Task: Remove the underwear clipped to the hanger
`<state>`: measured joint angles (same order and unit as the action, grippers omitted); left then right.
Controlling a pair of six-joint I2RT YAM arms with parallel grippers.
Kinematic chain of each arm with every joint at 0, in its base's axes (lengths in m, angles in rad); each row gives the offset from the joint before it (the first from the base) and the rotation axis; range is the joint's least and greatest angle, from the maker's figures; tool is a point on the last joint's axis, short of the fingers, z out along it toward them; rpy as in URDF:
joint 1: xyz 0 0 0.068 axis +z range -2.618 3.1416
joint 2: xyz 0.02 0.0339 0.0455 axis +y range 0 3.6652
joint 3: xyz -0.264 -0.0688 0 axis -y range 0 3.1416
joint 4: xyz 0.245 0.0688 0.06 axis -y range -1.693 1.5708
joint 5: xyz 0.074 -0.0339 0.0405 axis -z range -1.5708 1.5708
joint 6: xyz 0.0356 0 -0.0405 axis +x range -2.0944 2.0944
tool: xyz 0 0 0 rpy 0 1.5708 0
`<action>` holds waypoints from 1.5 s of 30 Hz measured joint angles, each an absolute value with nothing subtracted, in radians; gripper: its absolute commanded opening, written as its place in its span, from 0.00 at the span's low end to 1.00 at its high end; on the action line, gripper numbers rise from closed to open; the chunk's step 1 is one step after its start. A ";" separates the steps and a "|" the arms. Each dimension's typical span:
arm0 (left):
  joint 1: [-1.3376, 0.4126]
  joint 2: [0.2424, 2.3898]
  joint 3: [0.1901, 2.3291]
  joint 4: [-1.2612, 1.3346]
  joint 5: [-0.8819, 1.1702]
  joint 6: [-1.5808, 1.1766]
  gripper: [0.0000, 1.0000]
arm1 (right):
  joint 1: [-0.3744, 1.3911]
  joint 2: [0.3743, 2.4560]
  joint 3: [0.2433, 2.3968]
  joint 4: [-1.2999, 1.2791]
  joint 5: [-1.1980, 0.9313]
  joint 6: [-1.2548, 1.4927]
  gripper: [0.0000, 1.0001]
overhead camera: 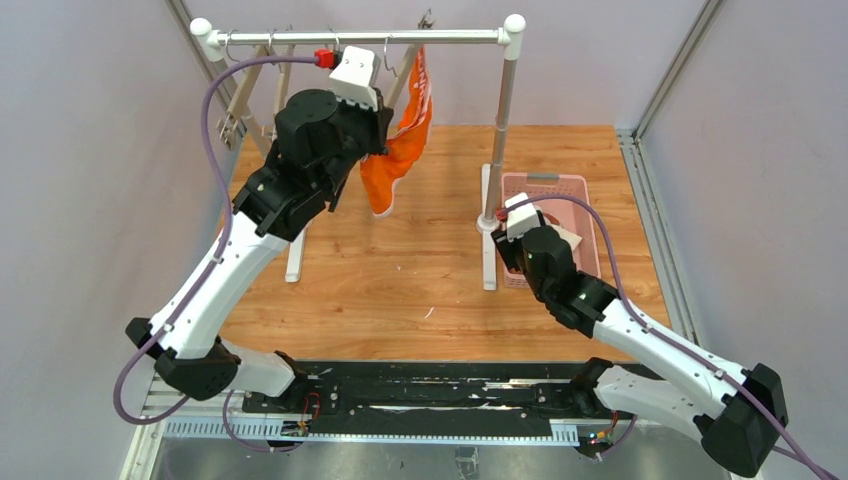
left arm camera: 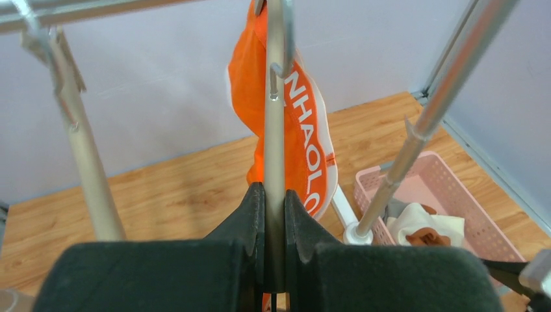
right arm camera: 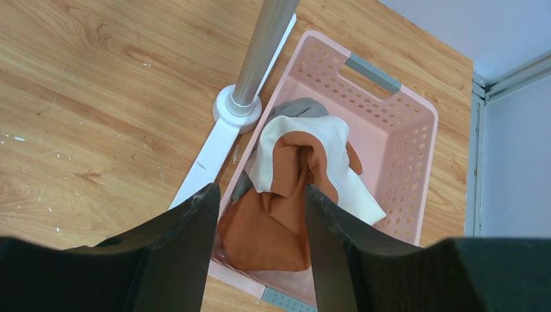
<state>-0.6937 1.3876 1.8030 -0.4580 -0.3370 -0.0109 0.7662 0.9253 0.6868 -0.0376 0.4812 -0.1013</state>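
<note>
The bright orange underwear (overhead camera: 405, 140) with white print hangs clipped to a wooden hanger (left arm camera: 275, 130) on the rack rail; it also shows in the left wrist view (left arm camera: 305, 143). My left gripper (left arm camera: 275, 193) is raised to the rail (overhead camera: 385, 118) and shut on the hanger's bar, right in front of the orange cloth. The rust-brown underwear (right arm camera: 273, 224) and the grey-beige underwear with its cream waistband (right arm camera: 325, 136) lie in the pink basket (right arm camera: 416, 117). My right gripper (right arm camera: 260, 195) is open and empty just above them, over the basket's near end (overhead camera: 512, 250).
The rack's white rail (overhead camera: 400, 37) spans the back, with its right pole (overhead camera: 505, 110) and white foot (right arm camera: 208, 156) next to the basket (overhead camera: 545, 182). Another bare wooden hanger (left arm camera: 78, 143) hangs to the left. Walls close in on both sides.
</note>
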 measured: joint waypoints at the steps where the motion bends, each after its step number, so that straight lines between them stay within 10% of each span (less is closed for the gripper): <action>1: -0.694 1.368 1.782 -0.450 -0.335 -0.004 0.00 | 0.766 0.934 0.687 -0.035 0.481 -0.103 0.52; 26: -0.694 1.138 1.516 -0.664 -0.146 0.044 0.00 | 0.730 1.045 0.760 -0.021 0.444 -0.139 0.72; 45: -0.694 0.702 1.158 -0.862 0.304 0.061 0.00 | 0.335 0.917 0.941 -0.056 -0.765 -0.117 0.72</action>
